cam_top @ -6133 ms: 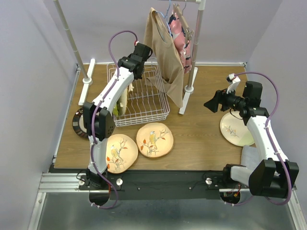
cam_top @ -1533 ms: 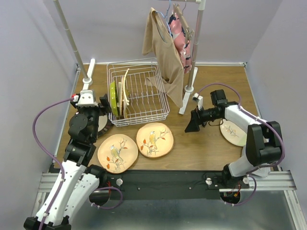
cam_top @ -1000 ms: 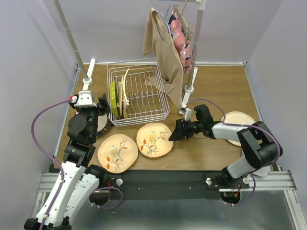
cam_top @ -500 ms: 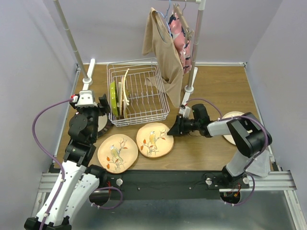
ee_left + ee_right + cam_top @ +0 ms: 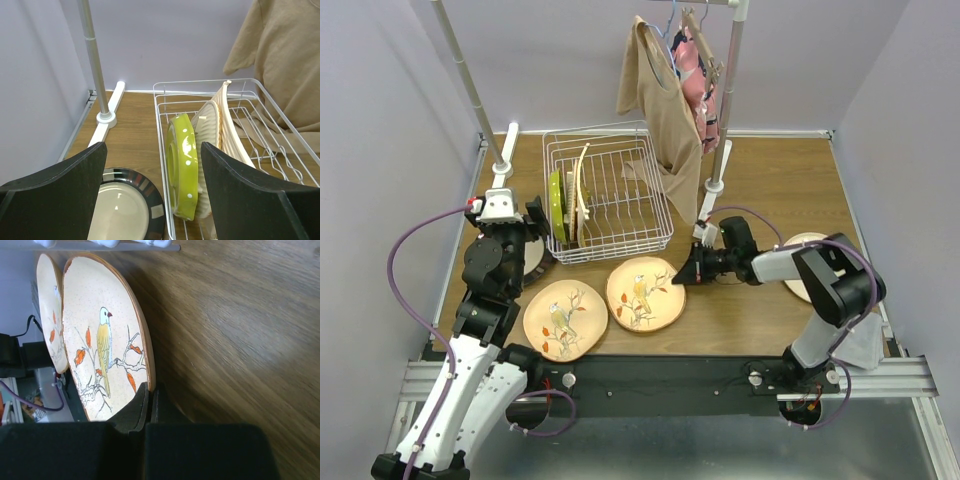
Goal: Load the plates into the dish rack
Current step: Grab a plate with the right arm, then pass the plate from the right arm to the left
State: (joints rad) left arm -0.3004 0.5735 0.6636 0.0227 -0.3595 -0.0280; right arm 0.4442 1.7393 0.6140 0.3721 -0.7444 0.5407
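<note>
The white wire dish rack point(image 5: 620, 215) holds a lime dotted plate point(image 5: 557, 206) and cream plates point(image 5: 580, 190) on edge. Two peach bird plates point(image 5: 565, 319) point(image 5: 644, 293) lie flat in front of it. My right gripper point(image 5: 686, 276) lies low on the table, shut on the right rim of the right-hand bird plate point(image 5: 102, 347); the rim sits pinched between the fingertips point(image 5: 144, 399). My left gripper point(image 5: 152, 200) hangs open above the rack's left wall point(image 5: 161, 130), between a dark-rimmed beige plate point(image 5: 125, 212) and the lime plate point(image 5: 182, 167).
A white clothes-rail stand point(image 5: 720, 150) with a hanging beige top point(image 5: 665, 110) rises behind the rack's right end. A cream plate point(image 5: 798, 282) lies at the right, partly under my right arm. The other bird plate point(image 5: 47, 310) lies to the left of the held one.
My right gripper moved down and left to the bird plate's right rim and closed on it. The left arm has risen and moved left, and its gripper has opened.
</note>
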